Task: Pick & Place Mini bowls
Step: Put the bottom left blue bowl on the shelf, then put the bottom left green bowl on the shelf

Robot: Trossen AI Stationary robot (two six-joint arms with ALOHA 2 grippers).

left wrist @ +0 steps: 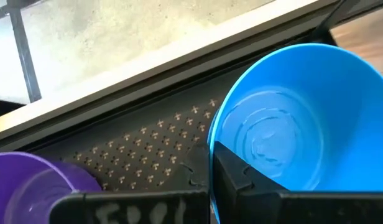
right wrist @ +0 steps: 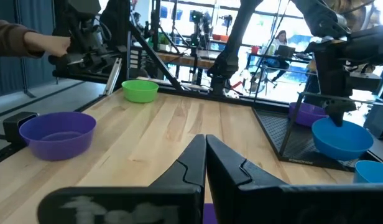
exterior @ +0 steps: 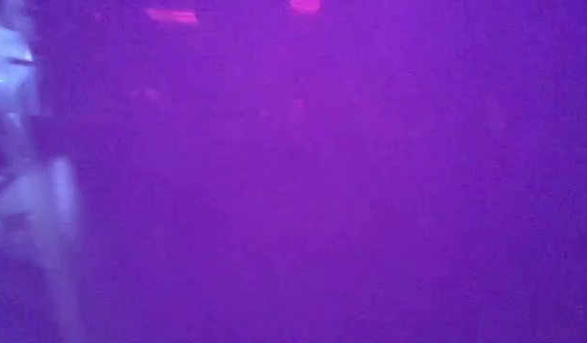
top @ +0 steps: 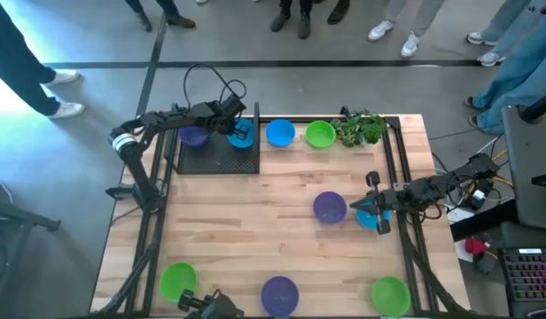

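Your left gripper (top: 240, 133) is pinched on the rim of a blue bowl (left wrist: 291, 118), with one finger (left wrist: 232, 171) inside the bowl. The bowl is round, smooth and bright blue. In the left wrist view its open mouth faces sideways toward the camera, so it looks tipped rather than flat. It is over the dark mat (top: 218, 158) at the back left of the table (top: 255, 230). A purple bowl (top: 194, 136) sits on the same mat, just beside it.

Your right gripper (top: 376, 213) has its fingers (right wrist: 226, 163) pressed together with nothing between them. It is at the right side of the table, over another blue bowl (top: 370, 217), and I cannot tell if it touches that bowl. A purple bowl (top: 330, 207) sits mouth up just beside it.

More bowls sit mouth up, all round and the same size. A blue one (top: 280, 133) and a green one (top: 320, 134) are along the back edge, next to a leafy plant (top: 360, 128). Along the front edge you have a green one (top: 177, 279), a purple one (top: 279, 294) and a green one (top: 390, 294).

The low view is just a purple blur.
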